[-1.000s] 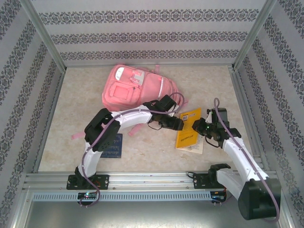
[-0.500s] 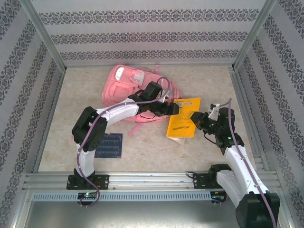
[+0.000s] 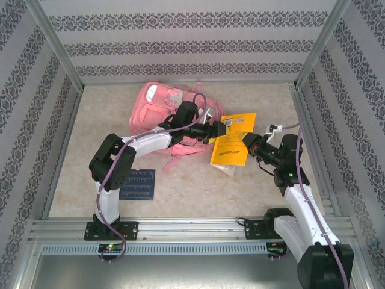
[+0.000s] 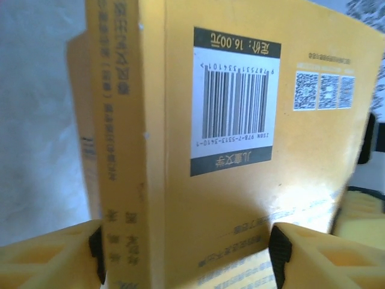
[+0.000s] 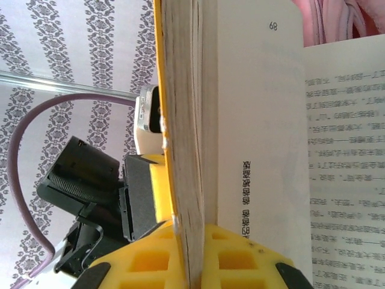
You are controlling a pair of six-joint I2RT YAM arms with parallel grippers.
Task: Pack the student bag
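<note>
Plainly the student bag [image 3: 153,117] lies at ten o'clock from the right claw [image 3: 245,140], clamped on the yellow book [image 3: 228,153]; the left claw [image 3: 219,129], jaws apart, sits nearer it.

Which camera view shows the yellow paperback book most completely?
Top external: nearly the whole yellow paperback book appears. Left wrist shows its spine and barcode; right wrist shows page edges and printed pages.

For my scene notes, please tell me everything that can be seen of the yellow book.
The yellow book is a paperback with a barcode label and QR codes on its back cover, Chinese print on spine and pages. It hangs lifted, partly open, clamped by the right gripper; the open left gripper touches its cover.
</note>
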